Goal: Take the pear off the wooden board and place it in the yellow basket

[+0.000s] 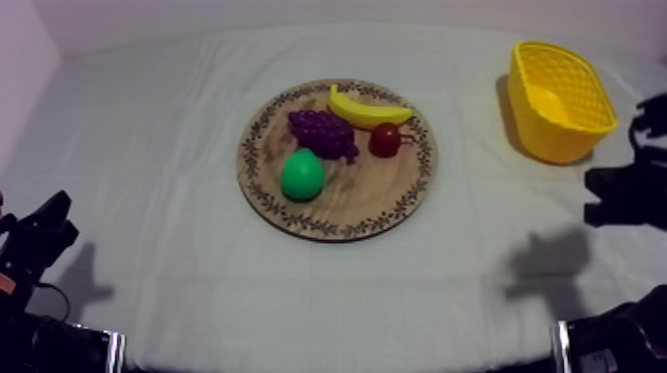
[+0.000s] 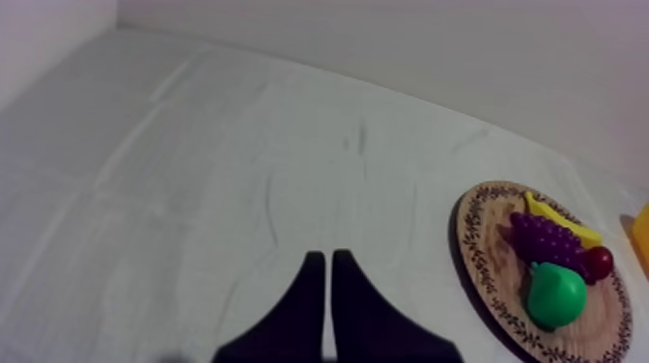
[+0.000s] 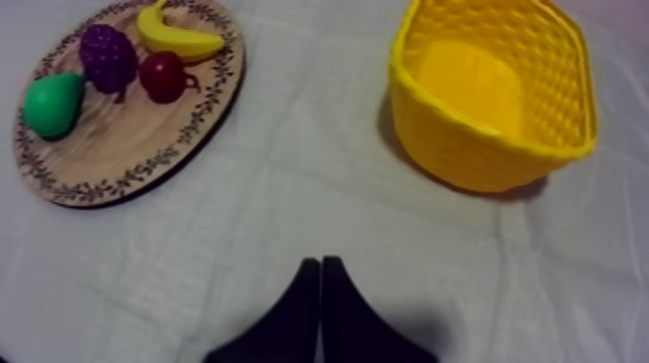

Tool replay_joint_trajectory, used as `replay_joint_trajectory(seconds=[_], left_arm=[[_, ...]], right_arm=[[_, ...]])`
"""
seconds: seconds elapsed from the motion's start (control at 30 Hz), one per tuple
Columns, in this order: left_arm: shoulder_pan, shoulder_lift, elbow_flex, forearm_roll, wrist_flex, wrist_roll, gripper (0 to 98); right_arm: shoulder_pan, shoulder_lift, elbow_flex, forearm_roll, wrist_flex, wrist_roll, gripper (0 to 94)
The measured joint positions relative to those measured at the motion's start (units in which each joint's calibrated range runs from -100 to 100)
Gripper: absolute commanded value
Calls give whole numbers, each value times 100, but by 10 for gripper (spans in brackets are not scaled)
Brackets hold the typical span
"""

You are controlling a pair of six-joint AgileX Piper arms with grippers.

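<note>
- Grey-white cloth (image 1: 149, 169) covers your whole table, lightly creased, with a pale wall behind it.
- Your left gripper (image 2: 324, 259) has its two black fingers (image 2: 304, 299) pressed together into a narrow wedge. They are clenched on nothing and point out across bare cloth.
- Your right gripper (image 3: 320, 263) shows the same state. Its fingers (image 3: 338, 309) lie closed against each other with nothing between them, aimed at the strip of cloth between the board and the basket.
- From above, your left arm (image 1: 35, 238) sits low at the near left edge of the table, well apart from the board.
- Your right arm (image 1: 625, 193) sits at the right edge, near the basket on its near side, and throws a shadow on the cloth beside it.
- The pear (image 1: 302, 175) is green. It lies on the wooden board (image 1: 347, 213), on the board's near left part, with neither gripper near it.
- The bunch of grapes (image 1: 323, 131) is just beside the pear on its far side.
- The small red fruit (image 1: 385, 140) sits to the right of the grapes, and the banana (image 1: 365, 111) lies along the board's far rim above both.
- The yellow basket (image 1: 556, 144) stands upright at the far right of the table with its mouth open upward, well apart from the board.
</note>
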Motion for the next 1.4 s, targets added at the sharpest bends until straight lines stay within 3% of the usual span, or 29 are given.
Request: replay_joint_trajectory(seconds=[0.37, 0.83, 1.4], left_arm=[[0, 0, 0, 0, 0, 0, 1], [0, 0, 0, 0, 0, 0, 1], [0, 0, 0, 0, 0, 0, 1]], right_arm=[[-417, 2130, -3135, -35, 2097, -393, 4], [-1097, 4638, -6414, -865, 3456, -864, 4], [-2517, 7317, -8337, -681, 3610, -2187, 4]])
